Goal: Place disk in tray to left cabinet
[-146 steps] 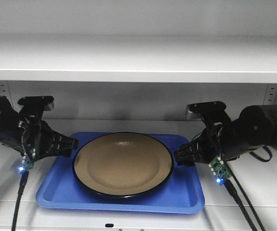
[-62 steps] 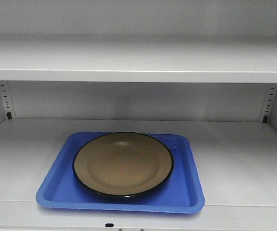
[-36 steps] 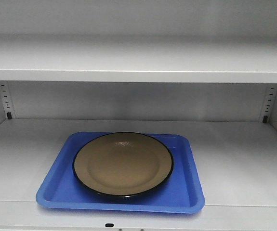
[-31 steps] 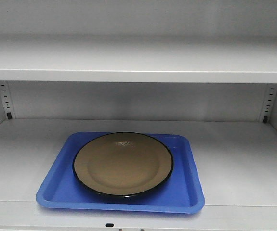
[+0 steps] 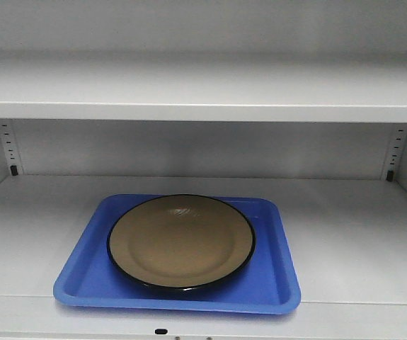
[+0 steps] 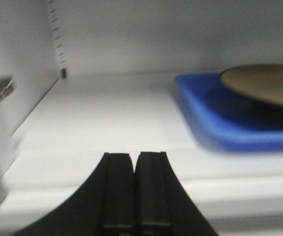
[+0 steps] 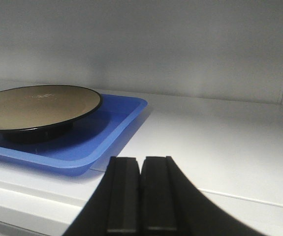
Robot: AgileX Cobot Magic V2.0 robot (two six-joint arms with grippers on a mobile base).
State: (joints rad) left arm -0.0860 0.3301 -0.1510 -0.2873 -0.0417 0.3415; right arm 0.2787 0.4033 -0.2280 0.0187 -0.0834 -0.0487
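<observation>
The disk [image 5: 181, 241] sits flat in the middle of the blue tray [image 5: 274, 283], and the tray rests on the lower shelf [image 5: 359, 241] of the left cabinet [image 5: 203, 88], low and a bit left in the front picture. The job looks done. The left end effector [image 6: 134, 189] is pressed together with nothing in it, at the bottom of its picture, left of the tray. The right end effector [image 7: 141, 194] is pressed together too, right of the tray. To finish well, pull both arms straight back and low, and do not bump the tray's rim or the shelf's front edge
</observation>
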